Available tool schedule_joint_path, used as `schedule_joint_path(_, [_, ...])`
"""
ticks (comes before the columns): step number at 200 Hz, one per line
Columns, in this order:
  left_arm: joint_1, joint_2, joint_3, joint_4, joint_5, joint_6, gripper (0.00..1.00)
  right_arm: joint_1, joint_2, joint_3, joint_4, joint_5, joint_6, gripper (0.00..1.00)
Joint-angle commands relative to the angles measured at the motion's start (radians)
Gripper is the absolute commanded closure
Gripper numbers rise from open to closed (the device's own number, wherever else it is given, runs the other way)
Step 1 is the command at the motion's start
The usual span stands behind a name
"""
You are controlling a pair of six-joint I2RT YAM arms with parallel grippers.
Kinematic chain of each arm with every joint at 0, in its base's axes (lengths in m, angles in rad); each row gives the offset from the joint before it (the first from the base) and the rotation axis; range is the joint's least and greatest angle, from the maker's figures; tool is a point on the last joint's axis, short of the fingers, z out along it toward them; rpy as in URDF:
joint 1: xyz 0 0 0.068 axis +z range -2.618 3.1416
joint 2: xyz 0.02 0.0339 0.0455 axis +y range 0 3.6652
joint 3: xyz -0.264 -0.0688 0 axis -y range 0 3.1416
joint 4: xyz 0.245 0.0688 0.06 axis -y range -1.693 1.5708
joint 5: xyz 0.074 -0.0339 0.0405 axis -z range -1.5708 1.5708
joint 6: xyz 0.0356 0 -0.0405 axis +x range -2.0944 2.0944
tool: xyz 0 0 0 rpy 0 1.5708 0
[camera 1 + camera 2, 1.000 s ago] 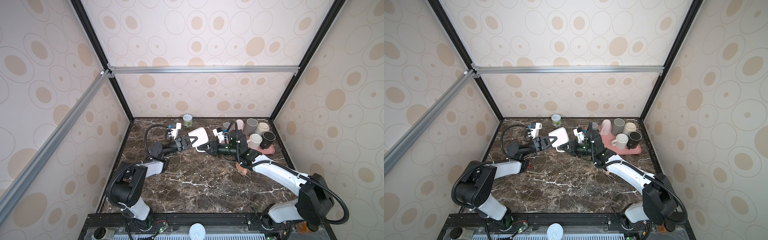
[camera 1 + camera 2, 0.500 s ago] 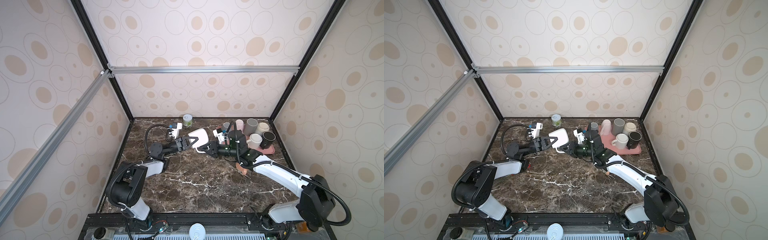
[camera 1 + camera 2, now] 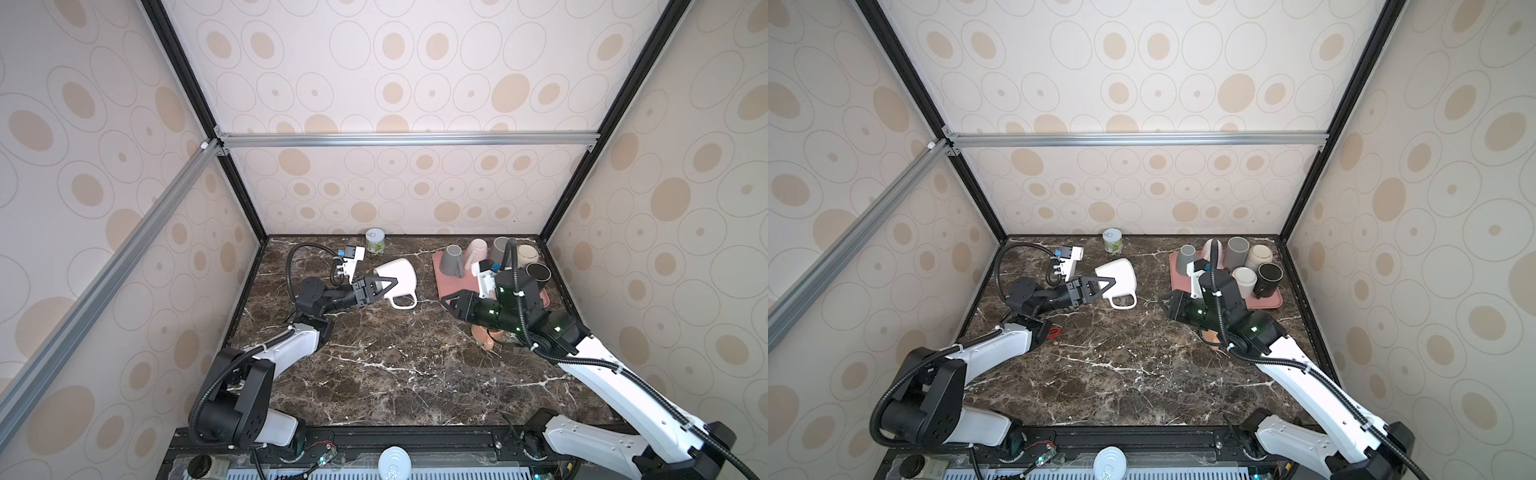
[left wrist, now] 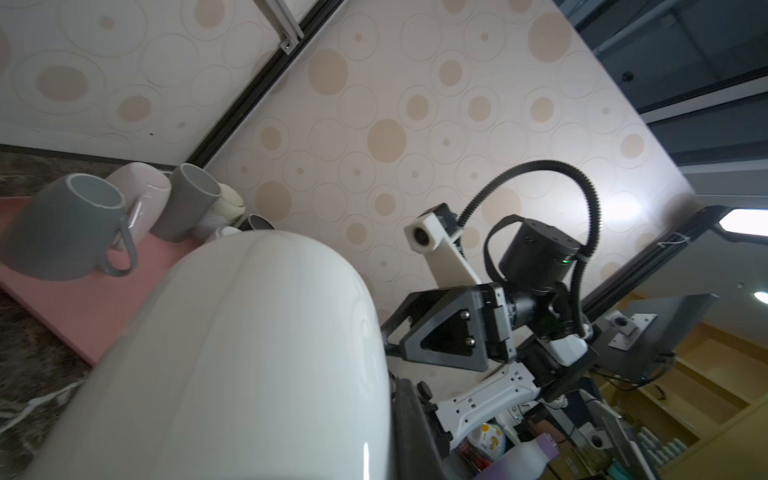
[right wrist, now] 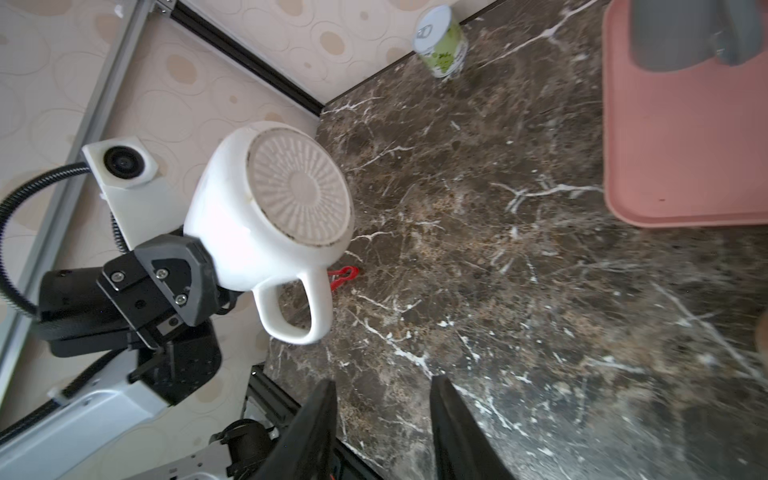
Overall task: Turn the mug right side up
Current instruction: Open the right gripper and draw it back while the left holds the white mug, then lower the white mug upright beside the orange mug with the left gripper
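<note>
Left fingers [image 3: 382, 285] clamp the rim of a white mug [image 3: 402, 273] tipped sideways over the bench [image 3: 395, 365], while right fingers [image 5: 453, 415] stand narrowly parted near a pink tray [image 3: 448, 286].

The white mug [image 3: 401, 275] was tipped on its side over the rear left of the worktop [image 3: 374, 353], rim pinched by the left claw [image 3: 385, 285], ribbed base facing right, handle underneath.
</note>
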Motion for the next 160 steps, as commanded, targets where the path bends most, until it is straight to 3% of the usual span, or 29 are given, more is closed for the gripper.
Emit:
schedule_joint_path(1, [-0.021, -0.061, 0.115, -0.412, -0.111, 0.383, 1.0, 0.0, -0.098, -0.02, -0.206, 0.15, -0.036, 0.59])
schedule_joint_path(24, [-0.055, -0.059, 0.185, -0.634, -0.2, 0.54, 1.0, 0.0, -0.189, -0.047, -0.277, 0.21, -0.019, 0.58])
schedule_joint_path(79, [-0.23, 0.028, 0.335, -0.895, -0.388, 0.738, 1.0, 0.0, -0.309, -0.069, -0.467, 0.303, 0.01, 0.58])
schedule_joint_path(120, [-0.347, 0.106, 0.426, -0.996, -0.494, 0.81, 1.0, 0.0, -0.288, -0.057, -0.547, 0.363, 0.003, 0.58])
schedule_joint_path(160, [-0.454, 0.193, 0.497, -1.1, -0.611, 0.876, 1.0, -0.004, -0.162, 0.048, -0.656, 0.48, -0.037, 0.56])
